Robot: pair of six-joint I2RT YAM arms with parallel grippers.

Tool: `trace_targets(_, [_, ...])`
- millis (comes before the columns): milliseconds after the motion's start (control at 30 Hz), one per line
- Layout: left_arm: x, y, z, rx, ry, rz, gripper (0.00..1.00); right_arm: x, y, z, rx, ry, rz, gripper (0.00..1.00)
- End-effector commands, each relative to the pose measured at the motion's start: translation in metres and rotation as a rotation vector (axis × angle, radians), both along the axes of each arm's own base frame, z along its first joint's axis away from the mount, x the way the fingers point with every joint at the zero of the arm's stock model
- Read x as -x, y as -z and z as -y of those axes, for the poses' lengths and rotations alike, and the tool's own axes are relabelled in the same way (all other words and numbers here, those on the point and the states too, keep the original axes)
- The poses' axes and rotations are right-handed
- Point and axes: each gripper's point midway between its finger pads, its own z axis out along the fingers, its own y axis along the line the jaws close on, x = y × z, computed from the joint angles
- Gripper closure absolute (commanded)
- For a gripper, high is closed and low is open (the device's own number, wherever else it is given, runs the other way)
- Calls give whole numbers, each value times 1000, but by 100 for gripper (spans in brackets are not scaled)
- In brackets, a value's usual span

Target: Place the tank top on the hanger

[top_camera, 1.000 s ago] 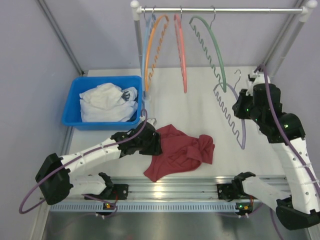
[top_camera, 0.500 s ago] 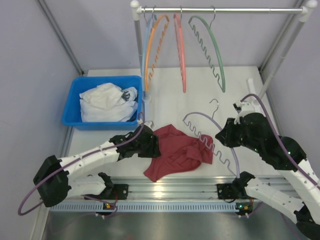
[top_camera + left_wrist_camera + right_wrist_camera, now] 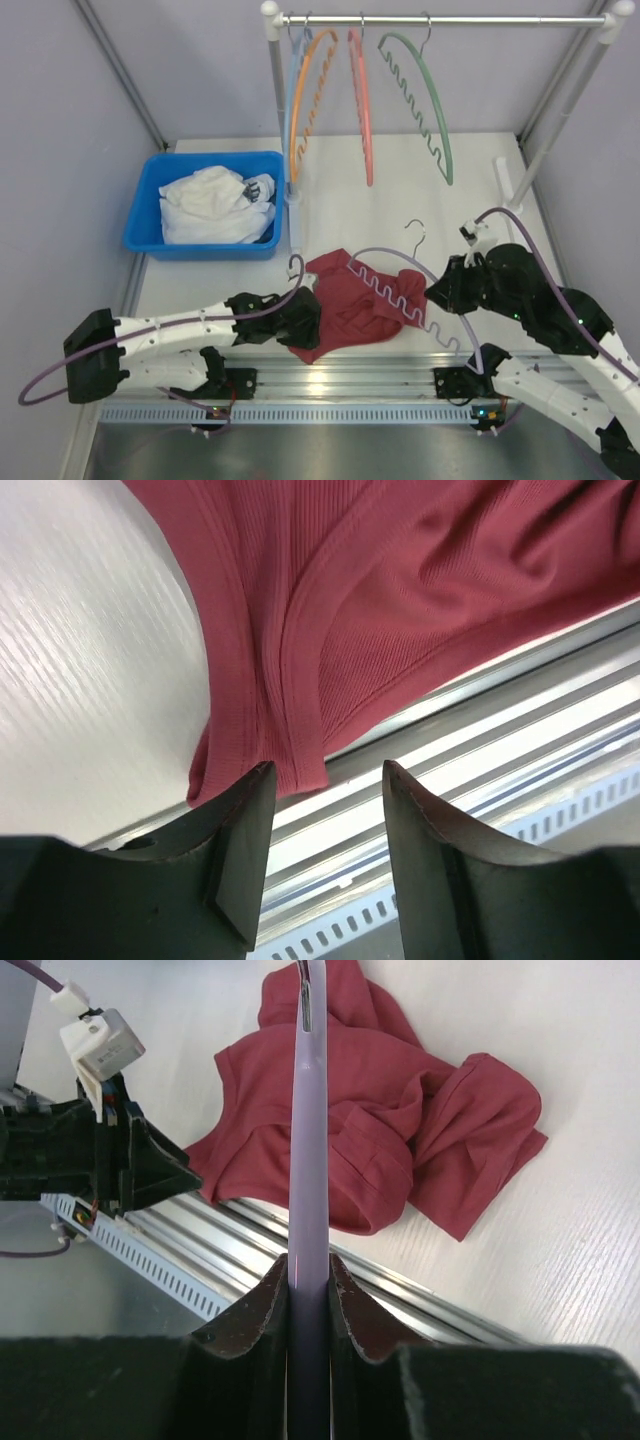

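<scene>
Hanger axis L-R, hook twd rear

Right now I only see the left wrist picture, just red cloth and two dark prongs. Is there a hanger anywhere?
Observer: Yes. A lavender hanger is held over the tank top by the right gripper.
Visitor: Is it really gripped?
Observer: The right wrist view shows both fingers pressed against the hanger's arm, with no gap.
Visitor: Anything else on the table?
Observer: A blue bin at the far left holds a white cloth.
</scene>
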Motion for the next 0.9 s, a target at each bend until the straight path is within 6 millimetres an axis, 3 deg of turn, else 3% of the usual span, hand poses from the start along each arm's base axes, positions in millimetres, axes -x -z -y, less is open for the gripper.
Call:
trace_targets(0, [1,4,-5,-98,-56,42,50,-1,-17,-16,-84,-58,62,100])
trace_targets(133, [6,7,2,-130,-35,66,55,2,-10,-17,-83,-78,58,100])
trace_targets(400, [-2,14,15,-182,-6,111,54,2,-16,-18,-76,-100,83,100])
trace_targets(700, [-2,25,10,-238,-12,104,60,3,-28,-16,-68,-132,121,100])
trace_targets(800, [-4,23,8,-238,-17,113,71,5,-34,-18,-71,-154,125,100])
trace_targets(867, [-6,18,7,-241,-23,127,86,9,-37,-21,-79,-182,125,100])
